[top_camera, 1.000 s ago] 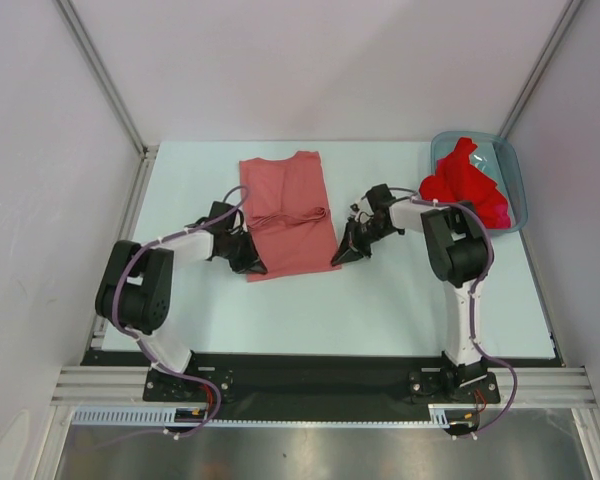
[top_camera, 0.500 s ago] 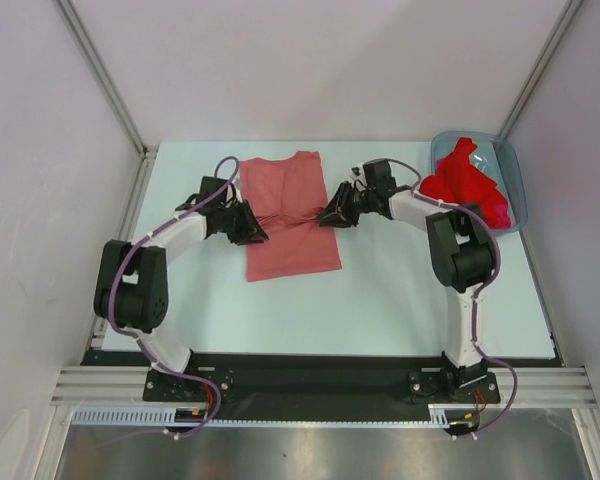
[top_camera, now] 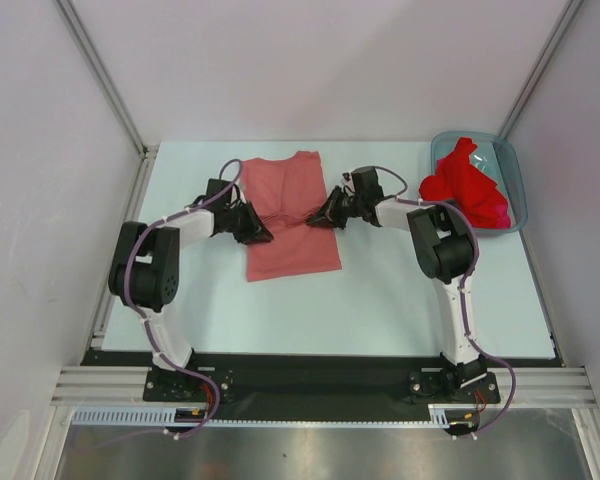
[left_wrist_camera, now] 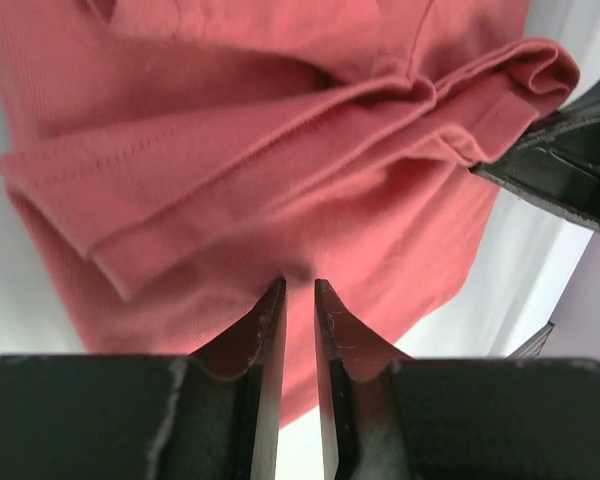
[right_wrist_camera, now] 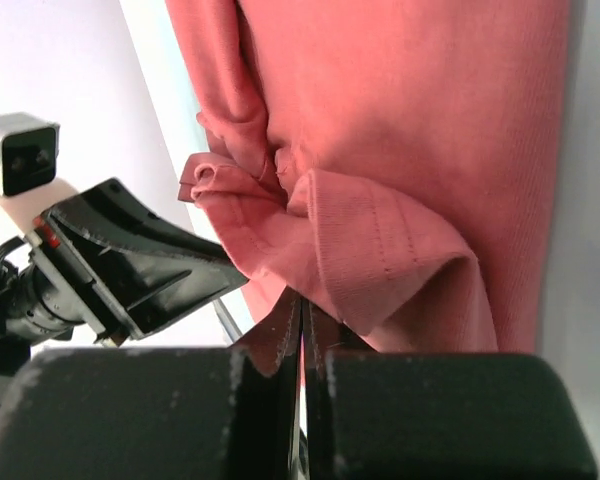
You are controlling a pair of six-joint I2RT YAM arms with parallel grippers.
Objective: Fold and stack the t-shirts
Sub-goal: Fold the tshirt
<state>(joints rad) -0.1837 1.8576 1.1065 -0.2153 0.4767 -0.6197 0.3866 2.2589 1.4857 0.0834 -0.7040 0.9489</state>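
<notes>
1. While the salmon-pink t-shirt (top_camera: 295, 250) lies flat on the pale table (top_camera: 380, 300), a little left of the middle with its neck end toward the far wall, the two grippers sit at its opposite side edges.
2. The shirt's sides are folded in, so it shows as a long, narrow shape. A bunched ridge of sleeve cloth runs across it about halfway along.
3. The left gripper (top_camera: 260, 232) is at the left end of that ridge, just inside the shirt's left edge, with its tips pointing inward over the cloth.
4. In the left wrist view its jaws stand a thin slit apart, right against the pink cloth below a hemmed sleeve fold. I cannot tell whether any cloth is pinched in that slit.
5. The right gripper (top_camera: 320, 216) is at the right end of the ridge, facing the left one across the shirt.
6. Its jaws are clenched tight together, and the tips meet right under a puffed fold of sleeve. Whether a bit of fabric is caught between them cannot be told.
7. The red t-shirts (top_camera: 465, 185) lie heaped in the blue-grey bin (top_camera: 492, 152) at the table's far right corner. They are well apart from both grippers, and one piece rises above the rim.
</notes>
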